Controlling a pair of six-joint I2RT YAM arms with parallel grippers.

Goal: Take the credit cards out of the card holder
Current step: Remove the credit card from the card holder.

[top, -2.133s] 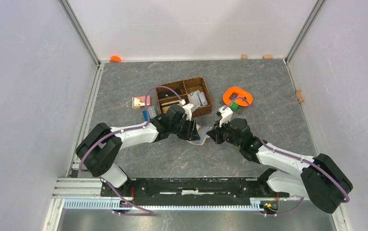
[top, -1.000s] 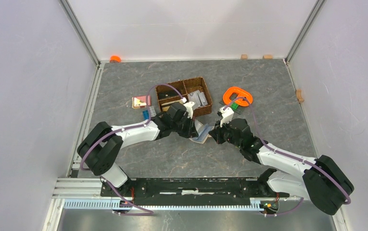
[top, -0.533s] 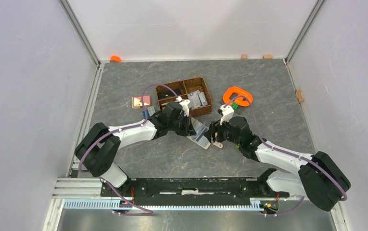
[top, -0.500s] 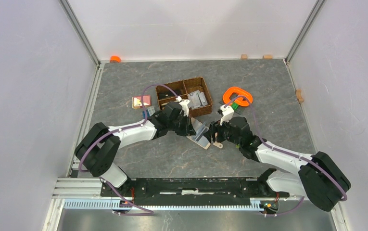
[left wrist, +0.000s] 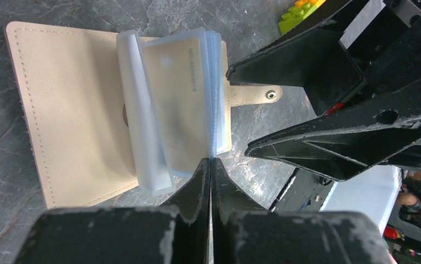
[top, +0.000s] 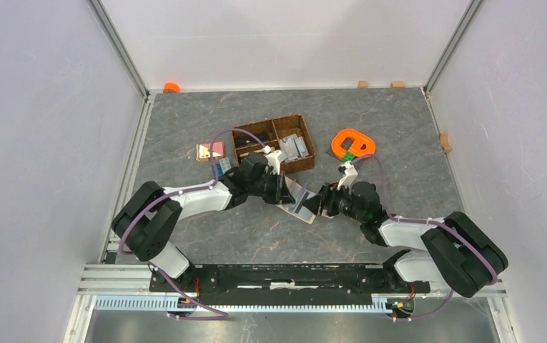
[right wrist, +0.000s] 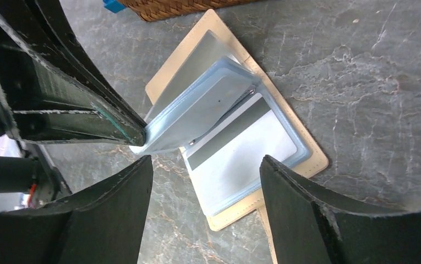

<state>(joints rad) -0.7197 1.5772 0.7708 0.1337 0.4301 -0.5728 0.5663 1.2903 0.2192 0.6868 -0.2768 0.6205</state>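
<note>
Left fingers (left wrist: 194, 187) clamp the sleeves (left wrist: 175, 104) of the card holder (left wrist: 70, 104) aside so our right fingers (right wrist: 296, 198), spread apart, can reach the exposed card (right wrist: 246, 148).

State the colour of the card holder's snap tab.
The snap tab is beige, with a silver stud; clearest in the left wrist view.
</note>
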